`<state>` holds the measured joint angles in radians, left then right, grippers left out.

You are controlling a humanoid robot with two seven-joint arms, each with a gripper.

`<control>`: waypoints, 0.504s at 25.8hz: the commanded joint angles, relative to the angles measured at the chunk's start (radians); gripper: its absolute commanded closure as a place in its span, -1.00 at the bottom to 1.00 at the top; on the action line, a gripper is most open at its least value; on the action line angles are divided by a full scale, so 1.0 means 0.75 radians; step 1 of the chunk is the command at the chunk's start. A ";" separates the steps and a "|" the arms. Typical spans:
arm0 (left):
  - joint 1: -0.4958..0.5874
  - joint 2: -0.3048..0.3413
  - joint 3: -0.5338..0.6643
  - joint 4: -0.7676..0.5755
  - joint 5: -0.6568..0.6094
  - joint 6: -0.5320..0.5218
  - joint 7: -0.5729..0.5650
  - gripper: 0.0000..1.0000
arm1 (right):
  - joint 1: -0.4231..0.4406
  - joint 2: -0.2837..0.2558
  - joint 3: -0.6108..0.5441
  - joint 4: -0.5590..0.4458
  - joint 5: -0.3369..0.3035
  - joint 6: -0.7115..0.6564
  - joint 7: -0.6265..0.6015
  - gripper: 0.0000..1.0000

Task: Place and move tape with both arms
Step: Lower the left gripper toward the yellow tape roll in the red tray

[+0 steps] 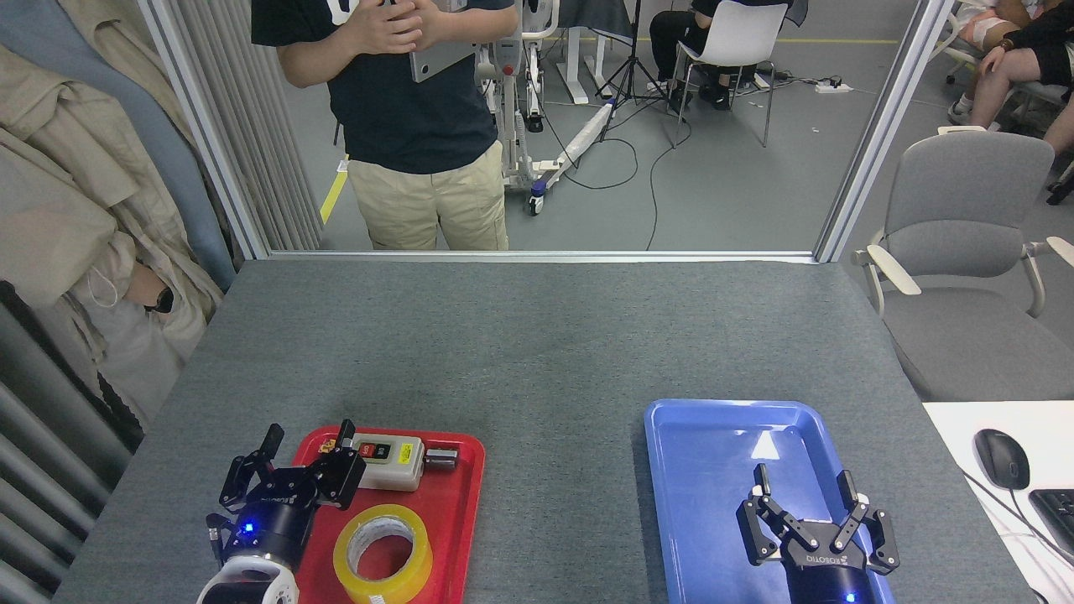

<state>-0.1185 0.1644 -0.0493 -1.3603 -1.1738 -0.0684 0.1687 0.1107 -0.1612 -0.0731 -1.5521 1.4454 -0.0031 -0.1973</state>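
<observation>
The tape [383,553], a yellowish roll with a white core, lies flat in the near part of a red tray [457,520] at the lower left. My left gripper [309,434] hovers over the tray's left edge, fingers spread open and empty, just up and left of the roll. Over a blue tray [713,503] at the lower right, my right gripper [805,482] stands open with nothing between its fingers.
A cream switch box [388,460] with a red button and a small metal cylinder [440,457] lie at the red tray's far end. A person [419,126] stands beyond the table's far edge. A grey chair [965,252] and a white desk with mouse [1001,458] are at right.
</observation>
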 commanded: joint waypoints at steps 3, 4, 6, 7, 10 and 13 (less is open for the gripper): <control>-0.002 -0.002 0.004 0.030 0.021 -0.027 0.008 -1.00 | 0.006 0.000 0.003 0.000 0.006 0.010 0.003 -0.98; -0.004 -0.002 0.004 0.047 0.047 -0.058 0.008 -1.00 | 0.006 0.000 0.005 0.000 0.010 0.010 0.003 -0.98; -0.008 -0.004 0.004 0.067 0.080 -0.089 0.008 -1.00 | 0.006 0.000 0.005 0.000 0.010 0.010 0.007 -0.98; -0.008 -0.004 0.004 0.067 0.082 -0.087 0.008 -1.00 | 0.006 0.000 0.005 -0.002 0.010 0.010 0.007 -0.98; -0.008 -0.004 0.004 0.065 0.080 -0.083 0.008 -1.00 | 0.006 -0.002 0.008 -0.002 0.010 0.002 0.007 -0.99; -0.010 -0.004 0.004 0.065 0.078 -0.081 0.008 -1.00 | 0.006 -0.002 0.008 -0.007 0.010 -0.018 0.007 -0.99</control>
<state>-0.1249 0.1612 -0.0460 -1.3127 -1.1162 -0.1285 0.1755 0.1150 -0.1630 -0.0680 -1.5542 1.4525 -0.0058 -0.1918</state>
